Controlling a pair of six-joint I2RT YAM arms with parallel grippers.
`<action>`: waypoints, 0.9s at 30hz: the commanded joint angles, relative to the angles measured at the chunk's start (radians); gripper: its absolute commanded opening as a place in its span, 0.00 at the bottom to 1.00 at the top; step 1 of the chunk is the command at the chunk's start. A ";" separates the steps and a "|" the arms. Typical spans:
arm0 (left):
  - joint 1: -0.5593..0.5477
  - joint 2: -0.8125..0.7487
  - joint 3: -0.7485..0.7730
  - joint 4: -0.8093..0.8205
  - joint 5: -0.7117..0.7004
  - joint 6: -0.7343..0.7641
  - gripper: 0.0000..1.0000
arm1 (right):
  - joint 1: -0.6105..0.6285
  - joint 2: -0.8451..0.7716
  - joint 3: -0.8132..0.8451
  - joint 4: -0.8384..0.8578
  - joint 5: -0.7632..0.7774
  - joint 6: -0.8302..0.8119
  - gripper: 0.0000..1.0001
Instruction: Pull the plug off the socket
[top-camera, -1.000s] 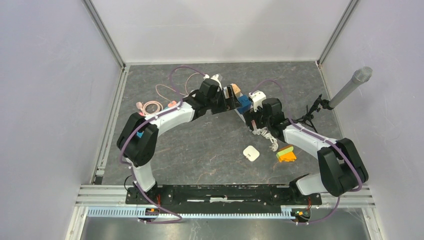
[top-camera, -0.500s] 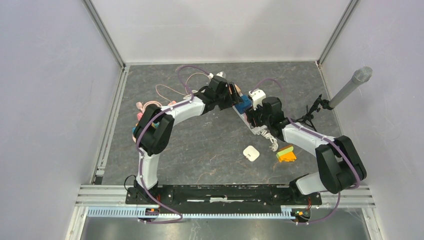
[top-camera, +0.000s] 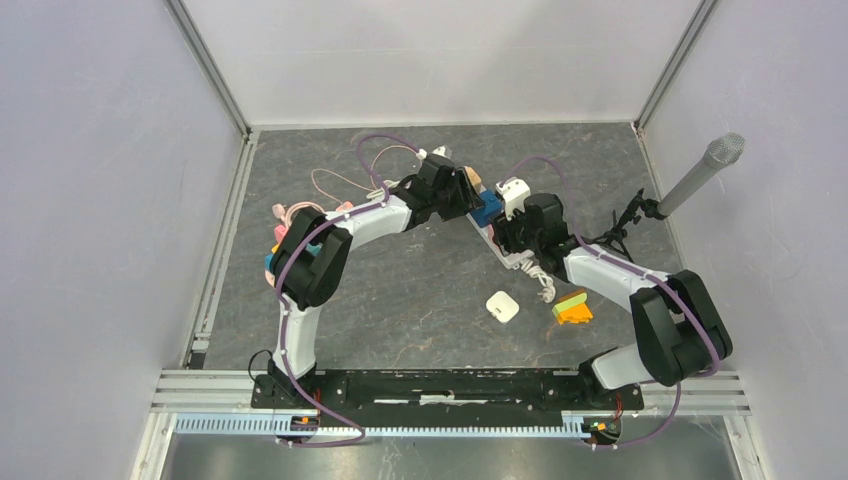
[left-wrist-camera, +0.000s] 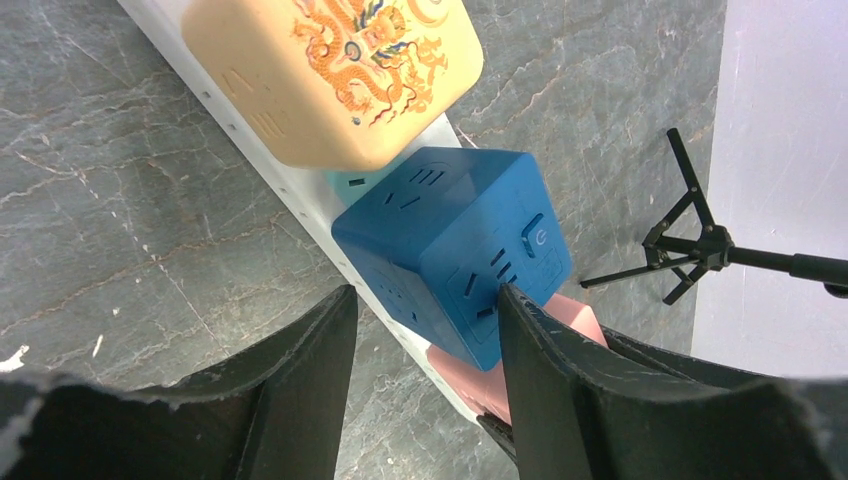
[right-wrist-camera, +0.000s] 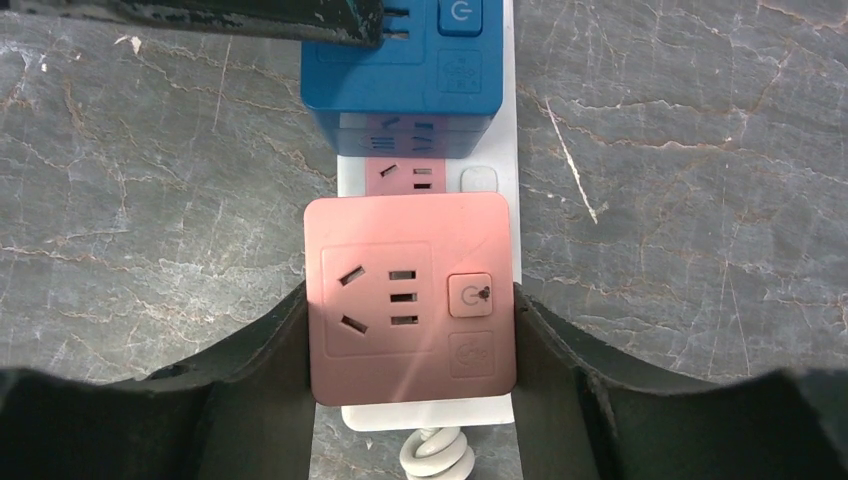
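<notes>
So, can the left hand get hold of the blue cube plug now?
Probably yes. The left hand is open with the blue cube plug between its fingers; the right hand only grips the pink plug beside it.

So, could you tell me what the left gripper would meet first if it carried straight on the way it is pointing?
The blue cube adapter on the white power strip. It sits between the fingers of the open left gripper, and one finger appears to touch its side.
</notes>
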 joint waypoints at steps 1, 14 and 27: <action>-0.005 0.028 -0.052 -0.067 -0.046 0.035 0.59 | 0.004 0.031 0.037 0.040 -0.029 0.003 0.48; -0.005 0.070 -0.092 -0.100 -0.054 0.051 0.57 | -0.025 0.016 0.025 0.129 -0.228 0.063 0.00; -0.005 0.104 -0.130 -0.113 -0.049 0.055 0.54 | 0.039 0.011 0.016 0.123 -0.054 -0.040 0.00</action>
